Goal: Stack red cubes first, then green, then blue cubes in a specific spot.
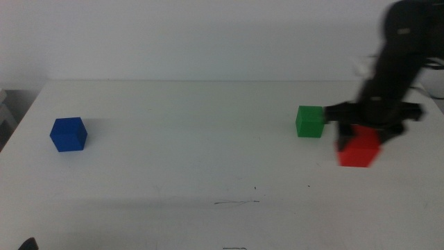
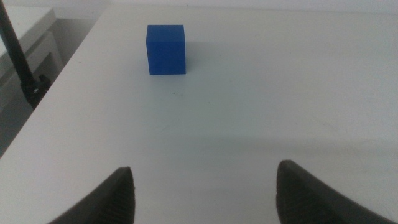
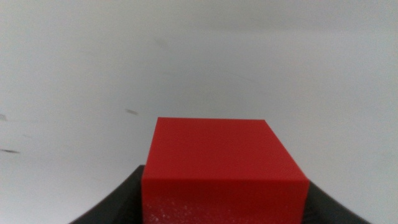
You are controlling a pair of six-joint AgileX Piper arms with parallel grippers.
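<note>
Red cube (image 1: pixel 359 150) sits at the right of the white table (image 1: pixel 194 153), clamped between the jaws of the right gripper (image 1: pixel 366 132). Green cube (image 1: pixel 310 121) stands just beside it, toward the left. Blue cube (image 1: pixel 69 134) rests far left, ahead of the left gripper (image 2: pixel 205 190), whose jaws are spread wide with nothing between them.

Motion blur smears the right hand (image 1: pixel 361 132) and red cube (image 1: pixel 359 150).
</note>
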